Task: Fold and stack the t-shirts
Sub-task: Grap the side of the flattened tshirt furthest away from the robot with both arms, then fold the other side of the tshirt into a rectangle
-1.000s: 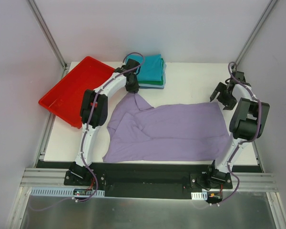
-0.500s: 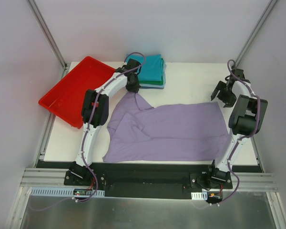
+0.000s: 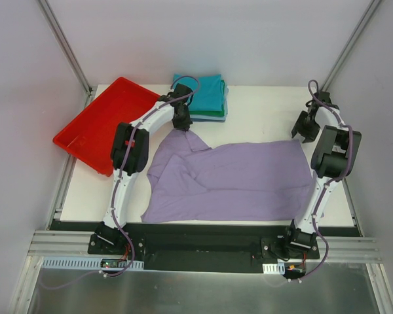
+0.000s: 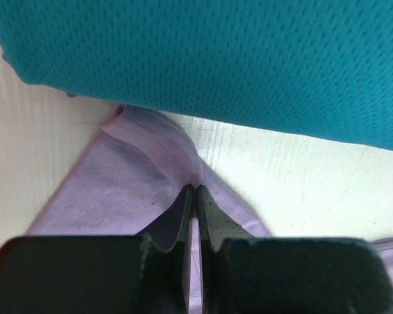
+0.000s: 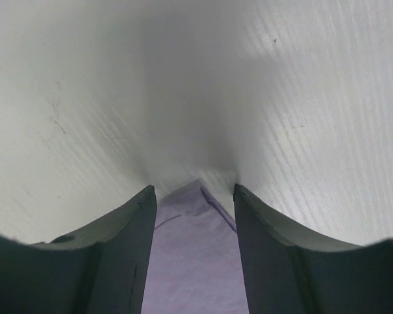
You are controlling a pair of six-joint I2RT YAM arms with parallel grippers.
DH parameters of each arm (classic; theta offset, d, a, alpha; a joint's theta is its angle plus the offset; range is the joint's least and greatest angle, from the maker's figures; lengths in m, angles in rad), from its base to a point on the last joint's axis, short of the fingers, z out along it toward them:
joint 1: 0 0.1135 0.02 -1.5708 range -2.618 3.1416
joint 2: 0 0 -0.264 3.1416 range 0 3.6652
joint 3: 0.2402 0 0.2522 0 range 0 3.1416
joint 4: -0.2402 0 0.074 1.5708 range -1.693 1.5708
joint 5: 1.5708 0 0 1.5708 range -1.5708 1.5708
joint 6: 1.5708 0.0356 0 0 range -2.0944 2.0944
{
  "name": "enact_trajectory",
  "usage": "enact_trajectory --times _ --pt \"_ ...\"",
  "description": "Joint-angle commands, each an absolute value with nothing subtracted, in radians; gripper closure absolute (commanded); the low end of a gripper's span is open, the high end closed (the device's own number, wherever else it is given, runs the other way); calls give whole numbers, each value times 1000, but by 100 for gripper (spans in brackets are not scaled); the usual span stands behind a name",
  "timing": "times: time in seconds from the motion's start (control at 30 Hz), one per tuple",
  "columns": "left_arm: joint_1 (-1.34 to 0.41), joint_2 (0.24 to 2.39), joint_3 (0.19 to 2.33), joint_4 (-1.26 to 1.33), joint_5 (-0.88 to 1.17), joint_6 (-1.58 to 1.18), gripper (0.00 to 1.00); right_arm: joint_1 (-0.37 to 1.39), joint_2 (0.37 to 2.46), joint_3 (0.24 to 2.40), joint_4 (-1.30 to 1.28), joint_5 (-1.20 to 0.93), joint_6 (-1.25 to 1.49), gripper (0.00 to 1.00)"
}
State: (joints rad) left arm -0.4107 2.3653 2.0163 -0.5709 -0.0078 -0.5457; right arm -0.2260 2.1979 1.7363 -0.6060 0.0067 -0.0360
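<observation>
Okay, top view first. Found the lavender shirt [image 3: 229, 180] spread over the near half of the table [image 3: 262, 104], mostly flat on the right but rumpled on the left, with one far corner drawn up toward the stack of folded tees [image 3: 206, 98]. Spotted the left gripper [image 3: 181, 124] right at that corner, just in front of the stack, and the right gripper [image 3: 303, 127] up by the shirt's far right corner. Also noted a red tray [image 3: 98, 124] hanging off the table's left edge, apart from the cloth. Probably posed that way to take both far corners for a fold toward the near edge, or to tug the cloth flat first. Just a guess.

Then the left wrist view. Caught the left gripper [image 4: 195, 196] clamped tight on a hemmed tip of the lavender shirt [image 4: 111, 190], with thin fabric pinched between nearly touching jaws. Saw the teal shirt [image 4: 236, 59] filling the upper frame, mesh knit clear, just beyond the pinched tip.

Lastly the right wrist view. Found the right gripper [image 5: 193, 190] spread wide, fingers [image 5: 128, 248] straddling the pointed corner of the lavender shirt [image 5: 190, 261], gripping nothing. Couldn't tell whether resting on the table or hovering above. Looked lined up to close on that corner next. Soft thin cotton, so likely to slip out of a shallow pinch.
</observation>
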Motion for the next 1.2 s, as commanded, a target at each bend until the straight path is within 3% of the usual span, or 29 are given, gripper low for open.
enact_trajectory --times 0.0,0.1,0.3,0.5,0.6,1.17 --pt "-403 2281 2005 -568 -3 -535 100 -215 2194 1730 -637 37 -58 51" --pt "-403 2279 1999 -568 -3 -537 100 -215 2198 1727 -650 40 -66 63" --pt "-402 2272 1987 -566 -3 -545 100 -212 2174 1701 -644 54 -61 73" --pt "-403 2247 1971 -568 -2 -545 100 -207 2155 1687 -615 23 -74 100" --pt "-402 2188 1898 -566 -2 -557 100 -192 2109 1663 -606 -38 -89 100" --pt "-456 1810 1461 -561 -23 -644 100 -133 1596 1195 -420 206 -55 100"
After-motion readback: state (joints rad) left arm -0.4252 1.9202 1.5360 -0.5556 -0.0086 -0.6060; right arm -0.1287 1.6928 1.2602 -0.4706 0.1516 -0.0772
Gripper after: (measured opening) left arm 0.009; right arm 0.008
